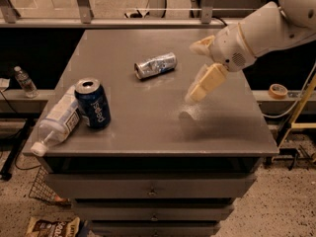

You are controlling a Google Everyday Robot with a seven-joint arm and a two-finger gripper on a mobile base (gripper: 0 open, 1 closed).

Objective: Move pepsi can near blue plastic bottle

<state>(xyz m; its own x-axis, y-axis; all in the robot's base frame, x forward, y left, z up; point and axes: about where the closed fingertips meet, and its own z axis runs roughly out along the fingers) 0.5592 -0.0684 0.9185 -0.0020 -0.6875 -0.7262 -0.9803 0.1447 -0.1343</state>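
The pepsi can (pixel 93 103) stands upright near the table's front left, dark blue with white lettering and a silver top. The blue plastic bottle (pixel 57 122) lies on its side right beside the can, on the can's left, with its white cap toward the front edge. The two look to be touching. My gripper (pixel 193 72) hovers over the right middle of the table, well to the right of the can. Its cream fingers (pixel 205 83) are spread apart and hold nothing.
A crushed silver can (pixel 155 65) lies on the grey table (pixel 148 132) behind centre. A small water bottle (pixel 24 82) stands on a ledge at left. A tape roll (pixel 278 90) lies at right. A wire basket (pixel 42 186) and a snack bag (pixel 49 227) are on the floor.
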